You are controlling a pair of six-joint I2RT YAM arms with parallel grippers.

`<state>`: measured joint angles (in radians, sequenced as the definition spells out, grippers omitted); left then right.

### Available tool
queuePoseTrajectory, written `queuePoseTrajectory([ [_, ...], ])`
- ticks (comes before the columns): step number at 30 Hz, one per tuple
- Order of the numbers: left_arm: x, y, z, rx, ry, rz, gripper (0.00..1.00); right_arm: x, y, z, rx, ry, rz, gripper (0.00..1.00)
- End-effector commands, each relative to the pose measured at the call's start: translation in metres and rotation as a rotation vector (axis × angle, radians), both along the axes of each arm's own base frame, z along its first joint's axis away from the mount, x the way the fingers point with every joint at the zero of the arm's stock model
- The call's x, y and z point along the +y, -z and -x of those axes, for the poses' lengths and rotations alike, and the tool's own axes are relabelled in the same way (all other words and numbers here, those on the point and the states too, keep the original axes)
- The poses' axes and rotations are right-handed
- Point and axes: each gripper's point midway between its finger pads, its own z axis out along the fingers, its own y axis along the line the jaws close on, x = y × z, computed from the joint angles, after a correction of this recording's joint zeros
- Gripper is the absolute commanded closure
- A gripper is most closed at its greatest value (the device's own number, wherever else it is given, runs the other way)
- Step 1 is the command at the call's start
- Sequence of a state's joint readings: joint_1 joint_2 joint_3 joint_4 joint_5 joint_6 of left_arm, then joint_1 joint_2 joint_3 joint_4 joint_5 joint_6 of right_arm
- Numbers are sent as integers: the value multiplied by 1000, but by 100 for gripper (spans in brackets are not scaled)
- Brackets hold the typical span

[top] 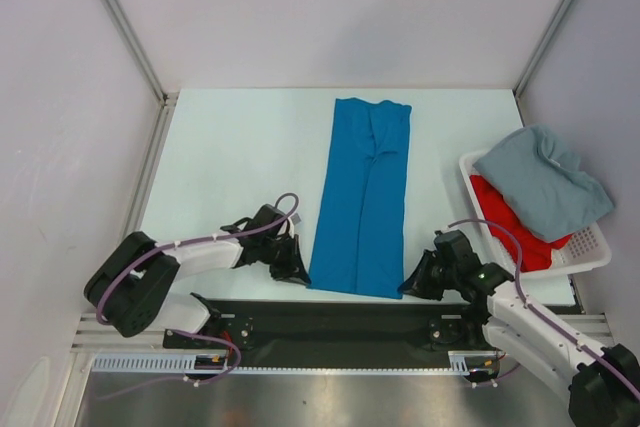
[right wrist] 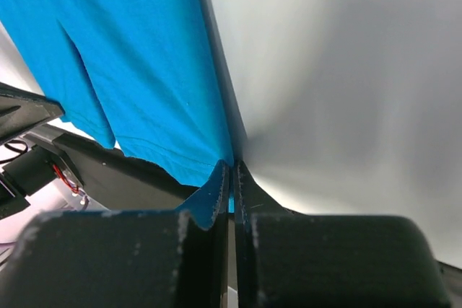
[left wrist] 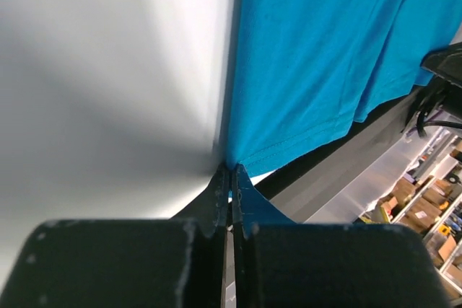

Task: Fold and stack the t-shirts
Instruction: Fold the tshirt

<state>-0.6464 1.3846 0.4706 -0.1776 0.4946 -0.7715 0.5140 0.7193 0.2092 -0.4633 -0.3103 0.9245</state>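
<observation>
The bright blue t-shirt [top: 365, 197] lies on the table as a long narrow strip, folded lengthwise, running from the far middle to the near edge. My left gripper [top: 299, 273] is shut on its near left corner [left wrist: 245, 151]. My right gripper [top: 410, 287] is shut on its near right corner [right wrist: 209, 156]. The pale grey-blue t-shirt [top: 545, 179] lies crumpled on top of the red t-shirt [top: 510, 222] in the white slatted basket [top: 590, 252] at the right.
A black strip [top: 330, 319] runs along the table's near edge under the arm bases. White walls with metal frame posts [top: 120, 22] enclose the table on the left, back and right. The basket sits against the right wall.
</observation>
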Motion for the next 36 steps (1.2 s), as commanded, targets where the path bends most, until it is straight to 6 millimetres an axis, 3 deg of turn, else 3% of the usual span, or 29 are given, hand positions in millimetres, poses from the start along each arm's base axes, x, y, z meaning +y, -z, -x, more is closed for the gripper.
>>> queuePoseTrajectory([
  [1,11,2,4,1,-31,-85,100,-10,4,12,54,16,51,100],
  [5,2,-24,-18,-50,-20,-103,100,-12,-20,-10,-10,11,85,100],
  [8,-13,-46,-46,-89,-14,-75,100,-10,-40,-35,-37,-7,91,100],
  [9,-22,-59,-61,-120,-19,-47,100,-12,-45,-47,-51,12,91,100],
  [10,-24,-57,-68,-115,-17,-56,100,-9,-55,-62,-73,-11,97,100],
  [11,-30,-73,-87,-145,-31,-34,100,-9,-59,-72,-88,-10,94,100],
  [14,-35,-75,-116,-131,-45,-25,100,-10,-71,-109,-98,-16,93,100],
  [15,-44,-92,-135,-171,-49,3,100,-11,-73,-118,-104,-19,100,100],
  [18,-50,-106,-176,-201,-58,14,100,-12,-81,-154,-124,-31,117,100],
  [23,-54,-108,-235,-218,-77,30,100,-16,-86,-218,-138,-32,127,100],
  [27,-55,-101,-261,-213,-91,51,100,-17,-89,-255,-143,-24,125,100],
  [30,-53,-100,-279,-213,-114,72,100,-18,-78,-272,-110,-19,122,100],
  [34,-56,-87,-297,-196,-121,102,100,-16,-81,-298,-125,-16,109,100],
  [36,-62,-91,-304,-200,-112,127,100,-19,-80,-305,-121,-7,113,100],
])
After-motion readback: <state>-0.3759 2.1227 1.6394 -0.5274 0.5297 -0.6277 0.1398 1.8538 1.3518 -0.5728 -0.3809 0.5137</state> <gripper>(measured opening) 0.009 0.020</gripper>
